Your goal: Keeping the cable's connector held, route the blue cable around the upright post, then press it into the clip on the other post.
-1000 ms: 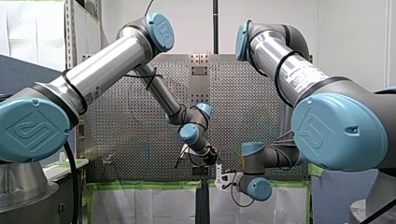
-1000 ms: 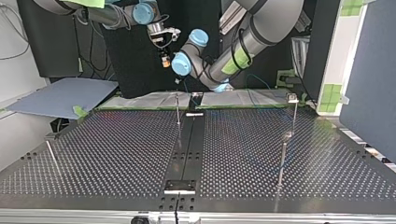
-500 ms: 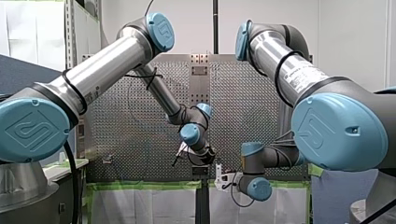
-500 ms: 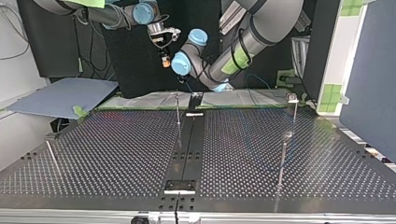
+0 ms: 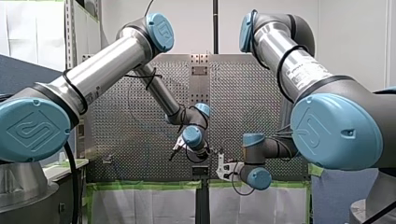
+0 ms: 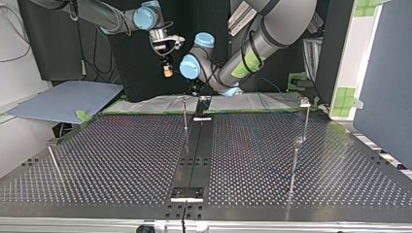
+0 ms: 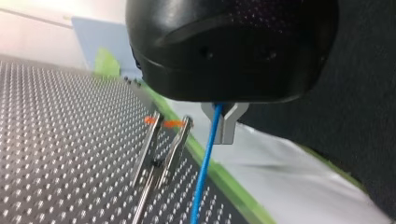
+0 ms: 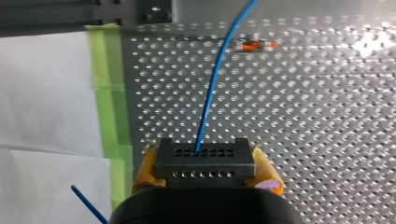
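Right hand (image 8: 206, 171) grips the connector (image 8: 204, 160), blue cable (image 8: 211, 93) leading ahead

In the left wrist view the black housing of my left gripper (image 7: 224, 134) is hiding the roots of its fingers (image 7: 230, 116), and the blue cable (image 7: 204, 165) is running out of view ahead of it. In the right wrist view my right gripper (image 8: 205, 171) is covering the near half of the connector (image 8: 222, 161)

Blue cable (image 8: 208, 100), black connector (image 8: 204, 161) dotted with holes, yellow pads (image 8: 145, 172), green tape (image 8: 109, 93), silver perforated table (image 8: 327, 116).
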